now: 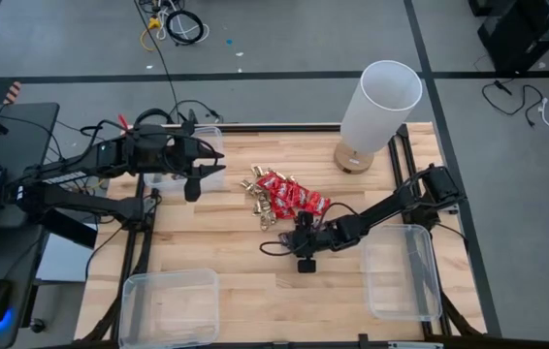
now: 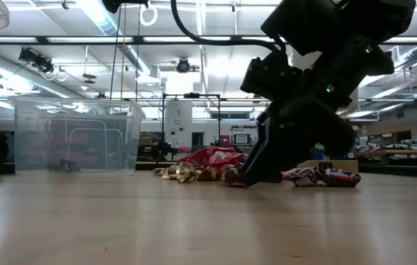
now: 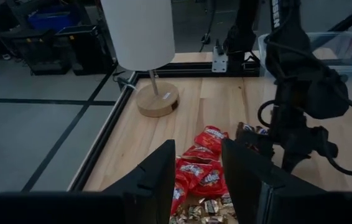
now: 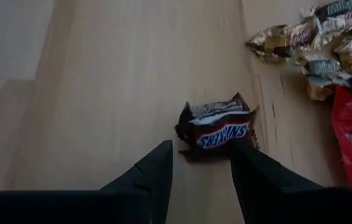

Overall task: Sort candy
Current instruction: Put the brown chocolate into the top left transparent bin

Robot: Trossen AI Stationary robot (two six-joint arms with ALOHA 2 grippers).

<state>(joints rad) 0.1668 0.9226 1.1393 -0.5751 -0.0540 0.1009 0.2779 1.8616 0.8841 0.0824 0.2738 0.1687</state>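
The candy (image 1: 279,199) lies in a loose heap mid-table: red packets (image 3: 204,168), gold-foil pieces (image 4: 300,37) and dark mini bars. One dark mini bar (image 4: 216,127) lies flat on the wood, apart from the heap on its near side. My right gripper (image 4: 201,146) slants down over it, open, one fingertip at each end of the bar. It also shows in the high view, my right gripper (image 1: 284,237). My left gripper (image 1: 197,179) hangs open above the table's far left, with nothing between its fingers (image 3: 157,180). My right gripper's fingers straddle the mini bar from above at a slant. One fingertip (image 4: 238,149) stands right at the crimped end of the wrapper (image 4: 247,121). Whether it touches the wrapper, I cannot tell. The bar lies flat on the table.
A clear bin (image 1: 182,160) sits under my left arm at the far left. Two more stand at the near left (image 1: 168,305) and near right (image 1: 401,271). A white lamp on a round wooden foot (image 1: 376,111) stands at the far right. Bare wood lies left of the heap.
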